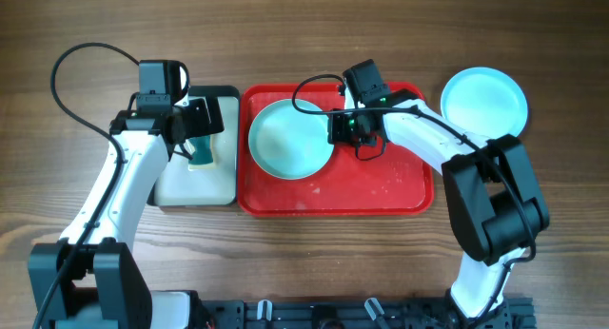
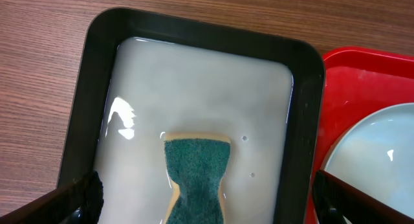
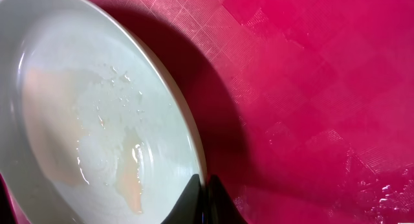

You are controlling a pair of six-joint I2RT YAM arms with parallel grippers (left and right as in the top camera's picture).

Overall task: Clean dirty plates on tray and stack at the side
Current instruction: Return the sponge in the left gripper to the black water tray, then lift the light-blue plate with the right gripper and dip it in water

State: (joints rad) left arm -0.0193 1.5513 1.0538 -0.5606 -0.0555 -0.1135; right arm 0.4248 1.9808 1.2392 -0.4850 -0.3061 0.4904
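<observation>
Red plastic tray (image 1: 381, 186) at centre of the overhead frame, on a wooden worktop (image 1: 304, 34). Within its left half, one pale plate (image 1: 285, 144), round and shallow, with wet streaks and a faint yellowish smudge across its inside in the right wrist view. Gripped at its right rim by the right jaws: fingertips (image 3: 192, 201) closed almost together, rim between them, at the bottom edge of the right wrist frame. Dark shadow under that rim on the tray floor. In the upper right of the overhead frame, off the tray and apart from it, a light blue plate (image 1: 483, 101) flat on the worktop; single or stacked, cannot tell.

Left of the tray and just beside it, a black-rimmed basin (image 2: 87, 94) filled with milky water (image 2: 194, 81). In the water, a sponge (image 2: 197, 179), green scouring face up over a yellow base, waisted in outline, at lower centre of the left wrist frame. Left jaws spread wide above it, one dark fingertip (image 2: 81, 198) in each lower corner of that frame, sponge between them and untouched, nothing held. White left arm (image 1: 128, 177) reaching up from the lower left of the overhead frame, right arm (image 1: 419, 129) from the lower right.
</observation>
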